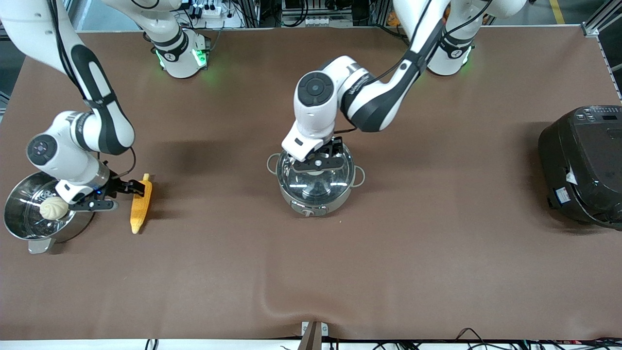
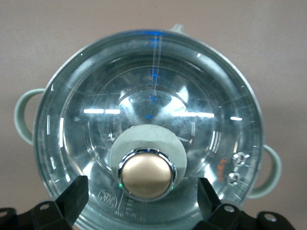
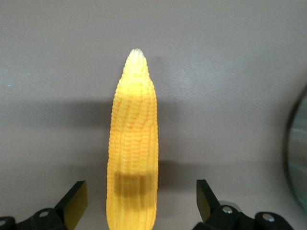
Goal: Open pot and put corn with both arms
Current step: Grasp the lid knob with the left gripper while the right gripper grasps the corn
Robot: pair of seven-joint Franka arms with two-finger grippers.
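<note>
Near the bench edge at the right arm's end, my right gripper [image 1: 124,193] straddles the corn [image 1: 141,206], fingers apart; closing off-centre could roll it. Mid-bench, left gripper [image 1: 318,162] spread around the pot [image 1: 316,182] lid knob [image 2: 146,173]; it may slip.

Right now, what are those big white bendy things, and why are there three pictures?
They are two robot arms with black pinchers called grippers. The big picture looks down from high across the table. Each small picture comes from a camera on one arm's wrist.

The left gripper hangs open over the round shiny steel pot, its fingers either side of the copper-coloured lid knob. The right gripper hangs open over the yellow-orange corn cob, which lies on the brown table. Neither holds anything.

Beside the corn stands a steel steamer pot with a white round bun inside. A large black rice cooker sits at the left arm's end.
</note>
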